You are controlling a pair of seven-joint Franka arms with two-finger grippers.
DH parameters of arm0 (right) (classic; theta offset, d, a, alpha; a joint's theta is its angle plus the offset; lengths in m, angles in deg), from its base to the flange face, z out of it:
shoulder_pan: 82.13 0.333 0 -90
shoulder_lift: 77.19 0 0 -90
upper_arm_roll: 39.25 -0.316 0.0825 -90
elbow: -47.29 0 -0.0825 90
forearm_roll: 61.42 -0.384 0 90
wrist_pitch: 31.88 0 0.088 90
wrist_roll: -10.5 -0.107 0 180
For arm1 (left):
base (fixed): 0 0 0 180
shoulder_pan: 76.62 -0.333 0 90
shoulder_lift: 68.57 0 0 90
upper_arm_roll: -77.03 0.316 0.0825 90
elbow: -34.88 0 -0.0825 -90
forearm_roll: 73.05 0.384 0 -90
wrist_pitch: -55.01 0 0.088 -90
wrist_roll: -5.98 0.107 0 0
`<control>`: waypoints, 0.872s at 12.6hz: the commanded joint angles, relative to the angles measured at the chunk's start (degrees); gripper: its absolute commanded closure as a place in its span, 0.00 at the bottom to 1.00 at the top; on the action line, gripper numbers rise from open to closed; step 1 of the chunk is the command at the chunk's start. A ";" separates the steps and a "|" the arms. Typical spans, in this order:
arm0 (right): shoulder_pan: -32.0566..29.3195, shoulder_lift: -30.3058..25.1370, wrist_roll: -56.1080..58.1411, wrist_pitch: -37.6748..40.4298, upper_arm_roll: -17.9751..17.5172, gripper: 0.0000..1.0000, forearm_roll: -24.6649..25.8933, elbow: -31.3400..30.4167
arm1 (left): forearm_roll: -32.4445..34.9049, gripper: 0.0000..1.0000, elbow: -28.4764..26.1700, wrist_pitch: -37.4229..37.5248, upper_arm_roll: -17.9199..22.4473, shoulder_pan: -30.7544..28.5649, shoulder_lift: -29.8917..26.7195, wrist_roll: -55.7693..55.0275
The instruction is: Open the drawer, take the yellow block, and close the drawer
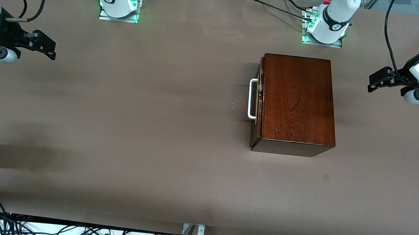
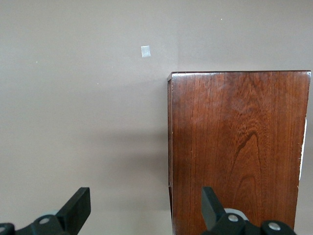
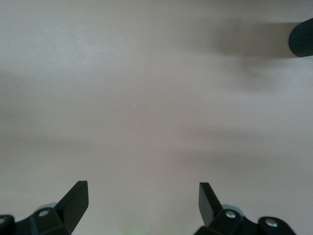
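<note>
Front view shows both jaws wide and empty: right gripper (image 1: 48, 44) at nine o'clock, left gripper (image 1: 377, 80) at three. Drawer (image 1: 259, 99) sits shut, hiding any yellow block; opening comes first, needing its white handle (image 1: 251, 98) hooked.

The drawer (image 1: 259, 99) is shut, flush in its glossy reddish-brown wooden box (image 1: 297, 101), right of centre in the front view, white U-shaped handle (image 1: 251, 99) facing the frame's left.

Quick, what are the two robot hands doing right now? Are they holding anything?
Left gripper: open, holding nothing, over the table beside the wooden box.
Right gripper: open, holding nothing, over bare table.
</note>
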 commanded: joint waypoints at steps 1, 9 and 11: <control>-0.57 -0.25 -0.78 0.06 -0.31 0.00 -0.76 0.12 | 1.43 0.00 2.09 2.04 -0.41 -0.15 0.94 -0.22; -0.57 -0.25 -0.78 0.06 -0.31 0.00 -0.76 0.12 | 0.81 0.00 2.79 5.03 -0.41 0.02 1.64 -0.04; -0.57 -0.25 -0.78 0.06 -0.31 0.00 -0.76 0.12 | 0.55 0.00 3.23 4.95 -0.41 0.11 2.69 -0.04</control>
